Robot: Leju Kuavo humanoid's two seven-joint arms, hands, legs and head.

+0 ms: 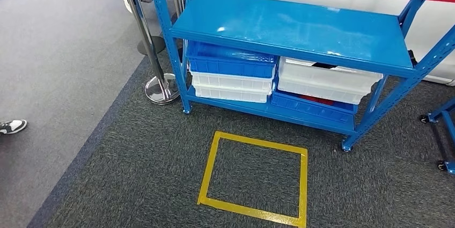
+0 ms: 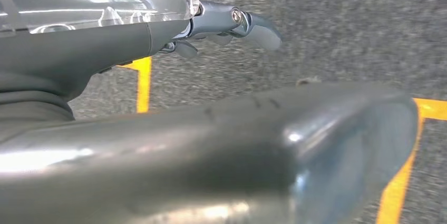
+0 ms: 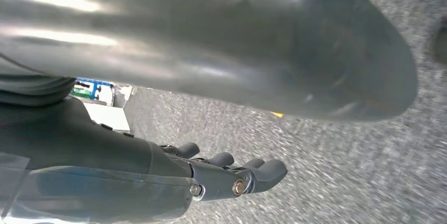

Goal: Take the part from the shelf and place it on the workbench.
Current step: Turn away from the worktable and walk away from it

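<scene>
A blue metal shelf point(image 1: 290, 27) stands ahead of me with an empty top board. On its lower board a blue bin point(image 1: 230, 61) is stacked on a white bin point(image 1: 230, 86), and beside them a white bin point(image 1: 327, 80) sits on a blue bin point(image 1: 311, 107). A dark shape shows in the right white bin and something red in the blue one below it; I cannot make out the part. My left hand point(image 2: 221, 21) hangs over the carpet, fingers stretched out, holding nothing. My right hand point(image 3: 226, 176) hangs likewise, fingers apart and empty.
A yellow tape square point(image 1: 252, 177) marks the dark carpet in front of the shelf. A chrome stanchion point(image 1: 155, 61) stands at the shelf's left corner. A person's shoe point(image 1: 12, 126) is far left. A blue wheeled frame point(image 1: 445, 126) is at the right edge.
</scene>
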